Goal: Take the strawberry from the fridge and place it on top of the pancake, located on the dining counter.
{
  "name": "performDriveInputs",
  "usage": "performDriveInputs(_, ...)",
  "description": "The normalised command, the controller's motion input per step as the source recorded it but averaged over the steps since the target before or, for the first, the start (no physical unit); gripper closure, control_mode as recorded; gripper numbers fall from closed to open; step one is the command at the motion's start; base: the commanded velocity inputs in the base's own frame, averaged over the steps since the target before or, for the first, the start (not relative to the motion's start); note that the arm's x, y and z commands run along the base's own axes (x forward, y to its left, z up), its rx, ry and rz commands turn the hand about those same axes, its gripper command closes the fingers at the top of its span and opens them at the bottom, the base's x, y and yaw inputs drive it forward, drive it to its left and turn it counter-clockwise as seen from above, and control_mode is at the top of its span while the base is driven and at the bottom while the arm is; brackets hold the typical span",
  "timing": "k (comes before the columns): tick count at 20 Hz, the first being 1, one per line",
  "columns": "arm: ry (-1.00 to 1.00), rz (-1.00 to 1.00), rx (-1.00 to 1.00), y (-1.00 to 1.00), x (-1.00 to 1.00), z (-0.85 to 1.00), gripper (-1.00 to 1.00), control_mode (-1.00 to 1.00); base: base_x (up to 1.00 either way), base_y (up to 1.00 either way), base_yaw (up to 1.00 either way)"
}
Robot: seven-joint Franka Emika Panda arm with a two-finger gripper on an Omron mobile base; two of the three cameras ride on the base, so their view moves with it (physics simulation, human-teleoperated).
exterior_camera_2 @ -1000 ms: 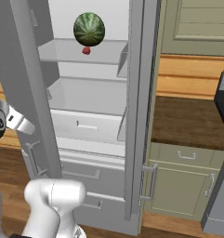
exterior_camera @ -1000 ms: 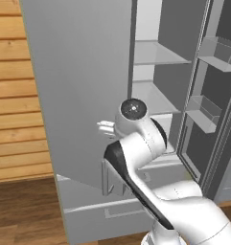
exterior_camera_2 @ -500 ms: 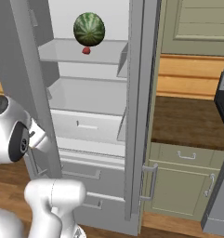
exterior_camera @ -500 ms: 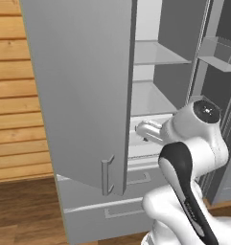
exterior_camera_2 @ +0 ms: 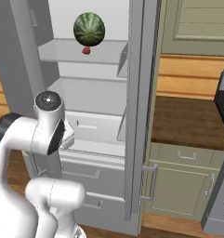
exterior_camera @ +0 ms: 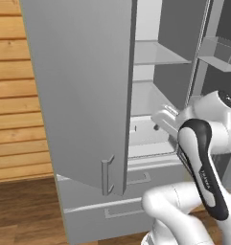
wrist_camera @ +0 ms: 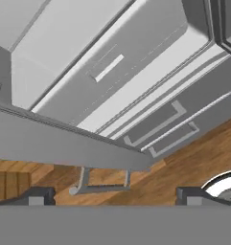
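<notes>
The gripper [wrist_camera: 114, 195] hung wide open and empty before the fridge [exterior_camera_2: 136, 116], level with its white inner drawer [exterior_camera_2: 92, 128]. Farther in, well above, the strawberry [exterior_camera_2: 86, 50] lay on the upper shelf [exterior_camera_2: 81, 53], touching the watermelon [exterior_camera_2: 88, 29].

A kitchen: open fridge [exterior_camera_2: 132, 116], green-grey cabinets [exterior_camera_2: 183, 181], wooden floor [exterior_camera: 26, 210].

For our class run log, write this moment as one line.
fridge: doors open | strawberry: upper shelf, beside watermelon | gripper: jaws open, empty, at drawer level
</notes>
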Motion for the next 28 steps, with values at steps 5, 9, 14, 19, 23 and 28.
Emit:
performDriveInputs(5, 0.02, 0.0, 0.2, -0.01, 0.97, -0.1, -1.0, -1.0, 0.0, 0.0, 0.0)
performDriveInputs(9, 0.0, 0.04, 0.22, 0.0, 0.9, -0.18, -1.0, -1.0, 0.0, 0.0, 0.0)
performDriveInputs(14, 0.0, 0.03, 0.21, 0.06, 0.93, -0.12, -1.0, -1.0, 0.0, 0.0, 0.0)
performDriveInputs(19, 0.01, 0.03, 0.17, 0.14, 0.83, -0.03, -1.0, -1.0, 0.0, 0.0, 0.0)
performDriveInputs(23, 0.0, 0.08, 0.16, 0.29, 0.5, 0.0, -1.0, -1.0, 0.0, 0.0, 0.0)
performDriveInputs(28, 0.0, 0.12, 0.13, 0.4, 0.24, 0.0, -1.0, -1.0, 0.0, 0.0, 0.0)
